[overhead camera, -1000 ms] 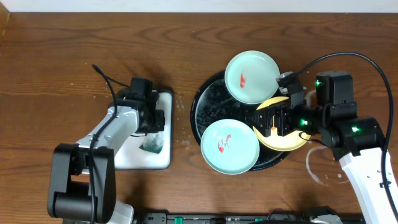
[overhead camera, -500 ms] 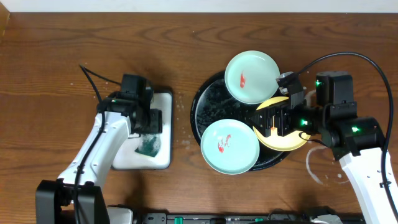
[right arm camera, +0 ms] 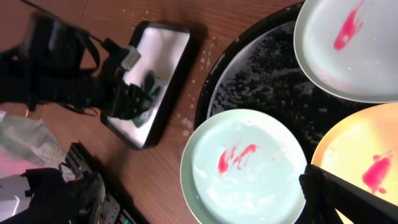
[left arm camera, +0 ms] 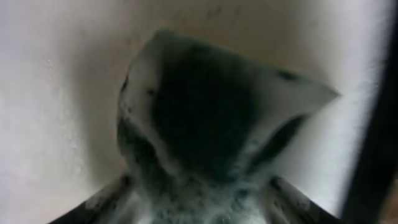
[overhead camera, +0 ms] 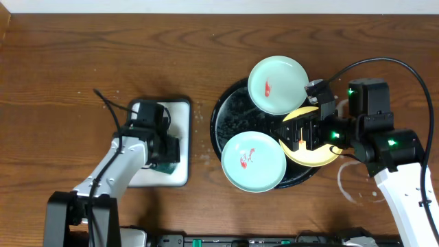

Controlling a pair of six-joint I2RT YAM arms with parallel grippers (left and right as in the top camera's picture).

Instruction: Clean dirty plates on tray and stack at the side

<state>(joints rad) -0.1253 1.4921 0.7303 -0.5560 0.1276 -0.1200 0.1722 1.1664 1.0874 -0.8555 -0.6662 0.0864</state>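
**Now the sponge comes first, and three smeared plates wait**

The left gripper [overhead camera: 163, 145] is down inside the white tray [overhead camera: 180, 110], at 9 o'clock from the black tray [overhead camera: 230, 113], because the green sponge [left arm camera: 205, 118] lies there. Wiping probably cannot begin without it. In the left wrist view the sponge fills the frame, with the fingers standing apart on either side of its lower end. I cannot tell whether they are pressing on it.

All three plates are in the black tray, and each shows a red smear, so none looks cleaned.
- The upper mint plate [overhead camera: 278, 84] sits at 1 o'clock and overhangs the rim.
- The lower mint plate [overhead camera: 253, 161] sits at 7 o'clock.
- The yellow plate [overhead camera: 322, 156] sits at 3 o'clock, leaning out over the rim.

The right gripper [overhead camera: 300, 134] hangs over the yellow plate with its jaws spread wide and nothing between them. One finger [right arm camera: 348, 196] crosses the plate's edge in the wrist view. It seems placed to steady or lift that plate once the sponge arrives. No stack has been started on the table [overhead camera: 68, 68].
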